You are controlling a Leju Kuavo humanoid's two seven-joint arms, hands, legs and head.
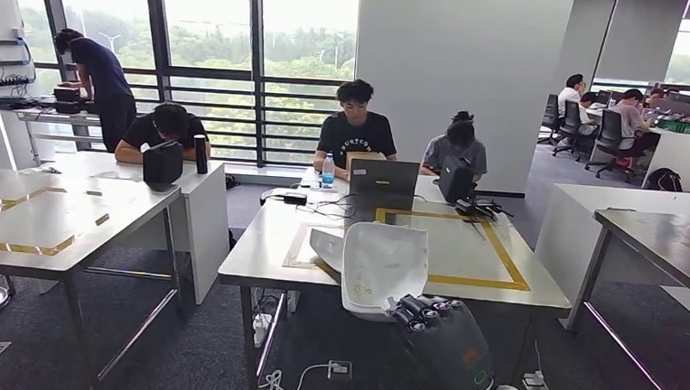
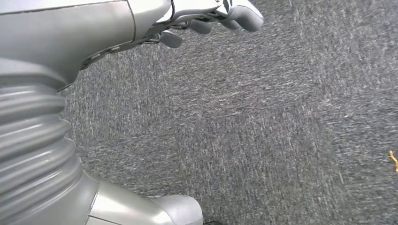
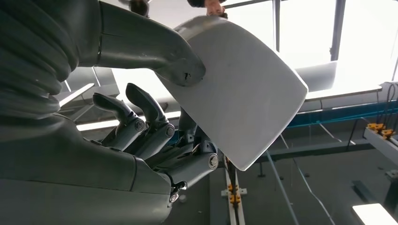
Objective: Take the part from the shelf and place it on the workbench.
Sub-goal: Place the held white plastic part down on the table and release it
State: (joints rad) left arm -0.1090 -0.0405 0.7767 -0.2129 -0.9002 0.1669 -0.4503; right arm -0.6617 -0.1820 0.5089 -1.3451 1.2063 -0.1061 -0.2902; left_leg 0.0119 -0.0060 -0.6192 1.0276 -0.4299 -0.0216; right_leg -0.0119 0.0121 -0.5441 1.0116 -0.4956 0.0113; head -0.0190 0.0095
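At the near edge of the workbench, from my remote seat:

Right hand: my right hand (image 1: 435, 320) holds the part (image 1: 382, 265), a white curved shell. In the right wrist view the thumb lies across one face of the part (image 3: 244, 93) and the darker fingers (image 3: 141, 117) curl behind the other face, so the panel sits clamped between thumb and fingers.

Part position: it rises from the fingertips away from the palm, its far end over the workbench (image 1: 256, 262), over the left part of the yellow tape rectangle (image 1: 500, 259) marked on the top. I cannot tell whether its underside touches the tabletop or hangs just above it.

Left hand: my left hand (image 2: 206, 21) hangs over grey carpet (image 2: 263, 131); fingers loosely bent, apart from one another, nothing in them (I read this as a slack, empty hand).

Beyond the fingertips: a laptop (image 1: 383, 181) stands at the far side of the workbench, with a water bottle (image 1: 327, 171) and dark cables (image 1: 323, 204) near it. Two people sit behind that far edge, heads down.

To the thumb side: a second table (image 1: 41, 222) with yellow tape, a black box (image 1: 162, 161) and a dark flask (image 1: 201, 154); one person leans on it, another stands at the window.

Opposite side: a steel table (image 1: 673, 247); more seated people further back.
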